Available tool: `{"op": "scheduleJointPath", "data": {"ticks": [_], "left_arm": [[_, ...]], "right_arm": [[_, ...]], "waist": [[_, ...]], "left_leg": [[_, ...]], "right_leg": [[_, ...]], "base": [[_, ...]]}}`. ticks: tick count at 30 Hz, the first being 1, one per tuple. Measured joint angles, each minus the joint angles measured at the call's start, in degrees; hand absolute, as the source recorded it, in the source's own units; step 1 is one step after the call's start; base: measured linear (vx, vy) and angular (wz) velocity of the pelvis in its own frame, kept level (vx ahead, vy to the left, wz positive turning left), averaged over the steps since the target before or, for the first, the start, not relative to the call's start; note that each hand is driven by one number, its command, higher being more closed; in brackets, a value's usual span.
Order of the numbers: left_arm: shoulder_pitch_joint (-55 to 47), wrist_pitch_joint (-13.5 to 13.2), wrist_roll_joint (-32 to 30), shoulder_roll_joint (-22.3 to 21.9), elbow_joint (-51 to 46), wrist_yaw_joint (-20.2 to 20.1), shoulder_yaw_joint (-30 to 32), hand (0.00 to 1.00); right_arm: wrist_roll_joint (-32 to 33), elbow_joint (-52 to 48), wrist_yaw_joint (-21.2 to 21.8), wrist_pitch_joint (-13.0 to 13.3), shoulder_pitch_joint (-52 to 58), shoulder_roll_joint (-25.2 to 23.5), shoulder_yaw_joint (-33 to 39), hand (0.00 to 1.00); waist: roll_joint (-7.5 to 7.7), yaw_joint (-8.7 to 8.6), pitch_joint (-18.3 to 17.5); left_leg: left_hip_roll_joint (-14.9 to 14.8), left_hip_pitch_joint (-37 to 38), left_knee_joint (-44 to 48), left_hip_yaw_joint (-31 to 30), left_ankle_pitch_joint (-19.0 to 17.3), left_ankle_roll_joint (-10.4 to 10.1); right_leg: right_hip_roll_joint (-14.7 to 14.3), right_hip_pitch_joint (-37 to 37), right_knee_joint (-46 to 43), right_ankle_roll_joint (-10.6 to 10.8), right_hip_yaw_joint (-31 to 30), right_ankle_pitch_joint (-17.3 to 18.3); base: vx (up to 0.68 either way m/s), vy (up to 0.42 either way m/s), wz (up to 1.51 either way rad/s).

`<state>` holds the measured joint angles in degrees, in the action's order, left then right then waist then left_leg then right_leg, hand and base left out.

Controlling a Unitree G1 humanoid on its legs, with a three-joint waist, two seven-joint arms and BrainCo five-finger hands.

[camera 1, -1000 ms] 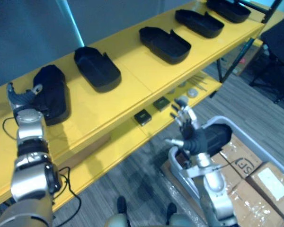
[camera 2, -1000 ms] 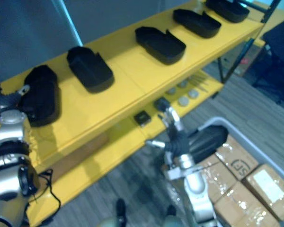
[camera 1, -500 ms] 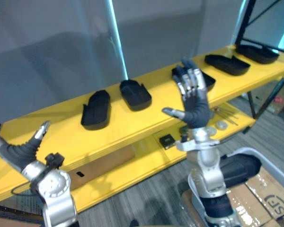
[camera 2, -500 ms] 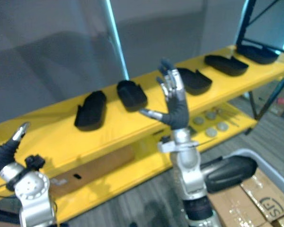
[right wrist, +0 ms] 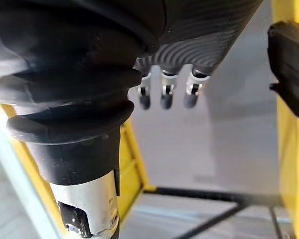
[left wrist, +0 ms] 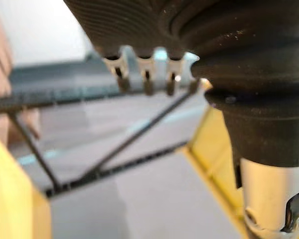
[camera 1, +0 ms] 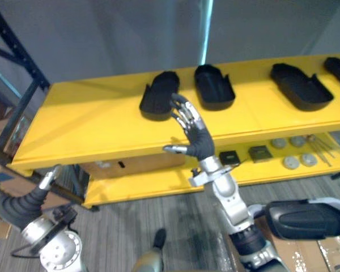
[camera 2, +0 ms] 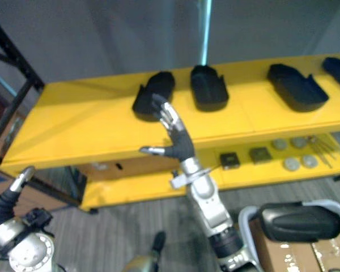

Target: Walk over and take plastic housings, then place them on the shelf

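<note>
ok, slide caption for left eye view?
Right hand raised open before yellow shelf lined with black plastic housings; left hand low.

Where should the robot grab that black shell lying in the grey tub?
Probably across its narrow middle, from above. The black shell lies in the grey tub with its rounded back up, so the open right robot hand could wrap over it, thumb on one long side, fingers on the other.

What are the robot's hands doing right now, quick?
Left hand: open, holding nothing.
Right hand: open, holding nothing.
</note>
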<state>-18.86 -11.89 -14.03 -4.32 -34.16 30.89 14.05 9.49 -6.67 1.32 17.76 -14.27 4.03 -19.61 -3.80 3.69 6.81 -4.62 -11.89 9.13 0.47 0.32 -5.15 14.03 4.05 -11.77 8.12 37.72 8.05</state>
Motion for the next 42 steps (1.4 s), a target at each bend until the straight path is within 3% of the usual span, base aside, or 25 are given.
{"op": "scheduleJointPath", "data": {"ticks": [2,7,10,11,13,14,15,20,23,28,31,34,36,39,42], "left_arm": [[0.9,-0.7,0.1,0.4,-0.2,-0.7,-1.5,0.00],[4.3,-1.2,0.8,0.8,-0.2,-2.8,-5.8,0.00],[4.3,-1.9,0.8,0.8,0.1,-4.1,-7.1,0.00],[4.3,-2.1,0.8,1.4,0.5,-4.6,-7.7,0.00],[4.3,-2.2,0.7,2.7,1.8,-5.2,-7.7,0.00],[4.3,-2.3,0.7,3.3,3.0,-5.2,-7.6,0.00],[5.1,-1.8,2.4,0.4,8.0,-6.4,-5.3,0.00],[4.3,-2.1,2.5,0.5,9.1,-6.3,-4.9,0.00],[4.0,-2.5,4.1,0.4,17.9,-5.3,-1.1,0.00],[2.9,-1.8,9.3,0.6,25.0,0.3,4.4,0.00],[3.0,-2.6,11.6,0.4,21.5,1.6,6.0,0.00],[3.3,-4.3,13.1,0.0,10.6,1.9,4.7,0.00],[3.7,-6.9,13.0,0.1,2.0,1.2,2.3,0.00],[4.8,-8.3,11.7,0.1,-1.2,1.3,2.6,0.00],[4.5,-8.6,11.2,-0.1,-1.2,3.7,6.7,0.00]], "right_arm": [[-1.4,-1.8,-0.2,-0.1,3.0,-1.0,0.8,0.00],[-2.5,-5.3,-2.5,-0.1,11.2,-3.6,6.6,0.00],[-3.6,-6.4,-2.7,-0.2,15.6,-3.6,9.6,0.00],[-3.6,-6.4,-2.7,-0.2,16.8,-3.7,10.5,0.00],[-3.6,-6.4,-2.7,-0.3,17.6,-4.6,11.3,0.00],[-3.7,-6.4,-2.7,-0.3,17.6,-5.3,11.9,0.00],[-4.0,-6.4,-4.0,-0.3,20.6,-8.1,17.9,0.00],[-4.0,-6.4,-4.0,-0.3,20.7,-8.0,18.3,0.00],[-3.4,-6.4,-4.7,-0.3,20.7,-7.9,18.9,0.00],[-1.4,-6.4,-7.6,-0.3,20.7,-6.6,23.1,0.00],[-1.2,-6.3,-9.0,-0.3,19.8,-6.1,24.5,0.00],[-1.1,-6.2,-9.0,-0.3,19.2,-6.2,24.4,0.00],[-1.1,-6.2,-8.9,-0.3,19.2,-6.4,24.4,0.00],[-0.8,-6.2,-8.8,-0.3,19.4,-6.9,24.4,0.00],[-0.6,-6.2,-8.6,-0.3,19.5,-7.0,24.6,0.00]], "waist": [[1.52,-0.15,0.0],[3.88,-2.04,-0.1],[4.02,-3.26,0.2],[4.30,-3.58,0.4],[5.02,-3.98,0.8],[5.34,-4.19,1.2],[5.16,-3.58,2.0],[5.10,-3.60,1.8],[4.88,-3.63,1.7],[5.42,-3.18,1.4],[5.69,-2.68,1.2],[5.71,-2.72,1.2],[5.70,-2.96,1.2],[5.67,-3.41,1.3],[5.69,-3.39,1.3]], "left_leg": [[1.3,2.9,-3.0,3.8,0.7,0.8],[4.4,6.7,-8.4,6.4,2.0,2.8],[4.9,9.1,-10.2,6.6,1.0,3.4],[4.6,9.9,-10.3,7.0,0.7,3.6],[3.5,11.3,-10.8,7.4,1.0,3.8],[2.7,11.8,-11.0,7.7,0.7,4.0],[-1.4,14.9,-12.9,9.4,0.0,-1.6],[-1.3,14.9,-13.2,9.4,0.1,-1.6],[-1.4,14.6,-13.2,9.4,0.1,-1.6],[-1.4,11.9,-12.3,8.3,-0.3,-1.5],[-1.7,10.3,-9.0,8.2,-2.3,-1.6],[-1.8,9.8,-6.9,8.8,-3.7,-1.4],[-1.8,9.8,-5.8,9.6,-4.7,-1.3],[-1.9,9.8,-4.8,9.8,-5.5,-1.1],[-1.9,9.9,-4.6,9.6,-5.9,-1.0]], "right_leg": [[1.2,0.2,2.7,1.0,-3.1,-3.1],[3.8,0.8,4.0,1.9,-4.8,-4.9],[6.1,-1.5,-4.1,-0.1,-6.8,-3.7],[7.1,-4.3,-10.3,-1.8,-10.0,-3.6],[6.7,-7.1,-15.4,-3.4,-14.7,-4.7],[6.2,-8.4,-16.4,-4.6,-16.7,-2.6],[-3.1,-2.5,6.3,-0.3,-18.7,-6.1],[-3.1,-2.5,6.5,-0.3,-18.7,-6.1],[-3.2,-2.5,7.0,-0.2,-18.7,-6.2],[-3.3,-3.1,8.8,0.0,-17.4,-6.7],[-3.4,-3.0,9.6,0.0,-17.5,-7.1],[-3.2,-3.0,9.8,0.2,-18.6,-7.2],[-3.1,-3.0,9.8,0.2,-20.2,-7.4],[-3.1,-2.8,9.8,0.3,-20.8,-7.9],[-3.0,-2.2,9.8,0.4,-20.9,-8.1]], "base": [[0.07,0.151,-0.54],[0.08,0.105,-0.19],[0.06,0.065,-0.05],[0.04,0.041,-0.21],[0.07,-0.019,-0.21],[0.07,-0.062,-0.15],[0.05,-0.055,-0.11],[0.00,0.000,0.00],[0.00,0.000,0.00],[0.02,-0.007,0.14],[0.07,-0.009,0.03],[0.05,0.018,-0.10],[0.04,0.041,-0.18],[0.02,0.036,-0.07],[0.00,0.033,0.04]]}}
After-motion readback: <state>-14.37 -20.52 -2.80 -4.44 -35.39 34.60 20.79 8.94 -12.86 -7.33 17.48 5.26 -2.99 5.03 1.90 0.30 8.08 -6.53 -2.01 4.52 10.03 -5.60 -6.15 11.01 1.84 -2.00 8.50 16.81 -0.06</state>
